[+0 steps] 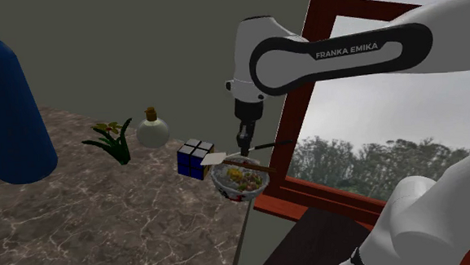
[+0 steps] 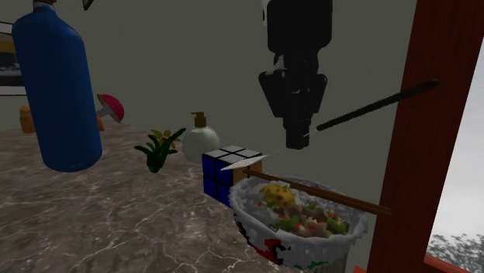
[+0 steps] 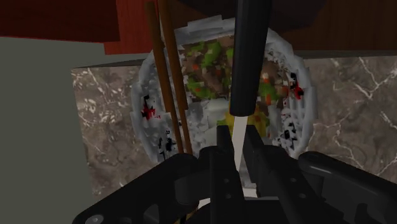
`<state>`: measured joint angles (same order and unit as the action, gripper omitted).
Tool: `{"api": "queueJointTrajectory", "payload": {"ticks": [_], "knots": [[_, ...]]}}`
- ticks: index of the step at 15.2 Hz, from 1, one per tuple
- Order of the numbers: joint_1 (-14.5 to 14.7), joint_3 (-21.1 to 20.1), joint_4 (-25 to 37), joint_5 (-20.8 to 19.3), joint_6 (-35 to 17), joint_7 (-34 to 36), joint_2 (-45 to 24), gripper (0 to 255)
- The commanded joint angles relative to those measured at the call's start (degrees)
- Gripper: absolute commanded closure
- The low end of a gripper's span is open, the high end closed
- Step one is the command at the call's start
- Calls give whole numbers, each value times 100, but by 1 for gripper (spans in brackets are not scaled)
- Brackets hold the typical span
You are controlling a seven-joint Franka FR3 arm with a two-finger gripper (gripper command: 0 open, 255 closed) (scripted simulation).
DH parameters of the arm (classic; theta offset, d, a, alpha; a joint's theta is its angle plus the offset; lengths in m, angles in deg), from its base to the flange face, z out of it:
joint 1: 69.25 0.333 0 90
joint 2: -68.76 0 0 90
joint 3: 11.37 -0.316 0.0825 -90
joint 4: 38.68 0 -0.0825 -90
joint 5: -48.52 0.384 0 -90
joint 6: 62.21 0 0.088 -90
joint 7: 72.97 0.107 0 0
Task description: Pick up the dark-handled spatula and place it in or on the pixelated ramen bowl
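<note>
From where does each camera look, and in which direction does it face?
Shoulder view: behind the robot, looking over the table toward the window frame; the white arm shows.
Second exterior view: low by the table, facing the ramen bowl; the black gripper shows.
Wrist view: on the hand, looking down into the bowl; its fingers clasp the spatula.
Shared: both exterior views show the cube beside the bowl.

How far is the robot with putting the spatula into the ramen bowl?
Done: the spatula is off the counter, clasped in the gripper. In hand: it hangs over the ramen bowl, as the wrist view shows. Left: lower it and open the fingers.
</note>
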<state>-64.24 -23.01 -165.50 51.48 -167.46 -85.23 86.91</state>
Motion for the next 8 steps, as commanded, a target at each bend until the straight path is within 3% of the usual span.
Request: {"api": "queueJointTrajectory", "payload": {"ticks": [1,8], "knots": [[2,-8,-140,1,-165,2,-21,255],[7,-39,-563,-4,-720,20,-155,255]]}}
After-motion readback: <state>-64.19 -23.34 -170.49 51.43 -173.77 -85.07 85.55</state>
